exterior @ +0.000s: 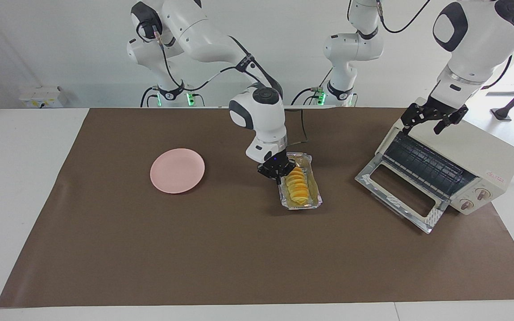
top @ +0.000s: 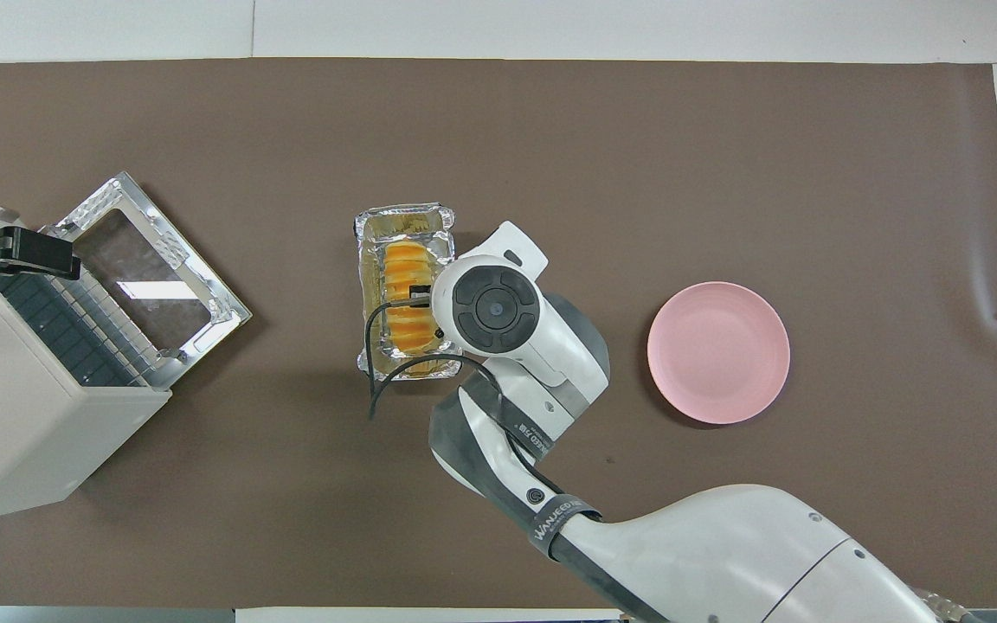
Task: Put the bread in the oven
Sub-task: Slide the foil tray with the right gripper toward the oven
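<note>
Brown mat (exterior: 194, 249): pink plate (exterior: 177, 170) apart from foil tray (exterior: 315, 196), open oven (exterior: 444, 171).

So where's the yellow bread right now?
The bread sits in the foil tray mid-table in the facing view, between the pink plate and the open oven, with the right gripper at the tray's edge.
</note>
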You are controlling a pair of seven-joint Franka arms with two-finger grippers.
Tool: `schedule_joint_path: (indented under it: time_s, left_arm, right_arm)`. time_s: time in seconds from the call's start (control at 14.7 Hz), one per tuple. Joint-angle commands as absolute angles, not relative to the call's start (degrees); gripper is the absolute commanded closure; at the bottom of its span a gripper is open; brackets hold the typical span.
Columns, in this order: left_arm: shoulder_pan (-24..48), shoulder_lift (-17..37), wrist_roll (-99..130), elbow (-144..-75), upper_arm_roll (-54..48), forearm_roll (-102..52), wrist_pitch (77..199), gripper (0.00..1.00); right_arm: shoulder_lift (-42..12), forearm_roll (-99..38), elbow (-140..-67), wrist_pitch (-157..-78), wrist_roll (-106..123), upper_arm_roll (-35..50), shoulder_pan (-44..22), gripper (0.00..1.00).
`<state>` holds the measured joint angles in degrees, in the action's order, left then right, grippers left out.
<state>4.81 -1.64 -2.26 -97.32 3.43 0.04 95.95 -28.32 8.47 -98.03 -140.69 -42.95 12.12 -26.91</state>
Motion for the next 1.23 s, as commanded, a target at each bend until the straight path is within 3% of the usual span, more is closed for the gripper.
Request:
schedule_joint_path:
  time_s: [0.0, 0.14, 0.27, 0.41, 0.68, 1.16]
  left_arm:
    - [4.57, -2.64, -2.72, -98.53, 3.52, -0.79, 96.24, 0.00]
    - [4.57, -2.64, -2.72, -98.53, 3.52, -0.79, 96.24, 0.00]
    - [4.66, -2.64, -2.72, -98.53, 3.52, -0.79, 96.24, 0.00]
    - [4.57, -2.64, -2.72, -98.53, 3.52, -0.79, 96.24, 0.00]
    - [4.57, -2.64, -2.72, -98.53, 3.52, -0.79, 96.24, 0.00]
    - [4.57, -2.64, -2.72, -98.53, 3.52, -0.79, 96.24, 0.00]
  right_arm:
    - [-26.98, 9.76, -100.98, -144.04, -45.79, 12.57, -25.93, 0.93]
    - [-26.98, 9.76, -101.60, -145.11, -45.79, 12.57, -25.93, 0.61]
    - [-26.90, 9.76, -101.17, -144.49, -45.97, 12.57, -26.10, 0.41]
    - [-26.72, 9.67, -99.33, -140.82, -46.23, 12.57, -25.58, 0.00]
    - [-24.97, 6.52, -92.47, -124.75, -44.83, 13.09, -18.82, 0.00]
    - [-16.18, 2.55, -92.46, -107.77, -15.68, 13.01, -7.22, 0.00]
